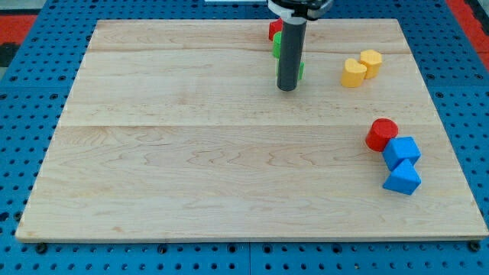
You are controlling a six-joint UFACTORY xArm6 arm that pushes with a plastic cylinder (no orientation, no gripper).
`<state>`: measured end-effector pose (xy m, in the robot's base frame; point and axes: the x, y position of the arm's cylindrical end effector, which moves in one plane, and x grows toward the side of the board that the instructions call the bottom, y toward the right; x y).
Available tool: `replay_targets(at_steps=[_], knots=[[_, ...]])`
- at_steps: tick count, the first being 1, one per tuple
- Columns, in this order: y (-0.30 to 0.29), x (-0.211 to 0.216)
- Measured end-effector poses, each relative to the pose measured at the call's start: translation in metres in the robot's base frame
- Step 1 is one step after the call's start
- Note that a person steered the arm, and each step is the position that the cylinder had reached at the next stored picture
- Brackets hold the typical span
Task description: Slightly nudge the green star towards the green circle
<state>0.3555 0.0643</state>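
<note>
A pale wooden surface lies on a blue pegboard base, seen from the view's bottom toward its top. Nearest, at the view's right, two blue blocks touch: an angular one and a cube-like one just above it. A red cylinder touches the upper blue block's left corner. Farther up at the right, a yellow heart-shaped block sits against a second yellow block. Near the top centre, my tip rests on the board, the dark rod rising out of the view. The end effector is this plain rod, with no jaws to be apart or together. A green block peeks out at the rod's right, touching or just beside it; another green block shows at its left, and a red block sits just above that. Their shapes are hidden, so which one is the star cannot be told. No containers appear.
</note>
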Motion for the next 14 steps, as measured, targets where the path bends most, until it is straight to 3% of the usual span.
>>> replay_targets(at_steps=[4,6,11,13,14], knots=[[0.025,-0.006],[0.067,-0.010],[0.024,-0.020],[0.002,0.020],[-0.019,0.004]])
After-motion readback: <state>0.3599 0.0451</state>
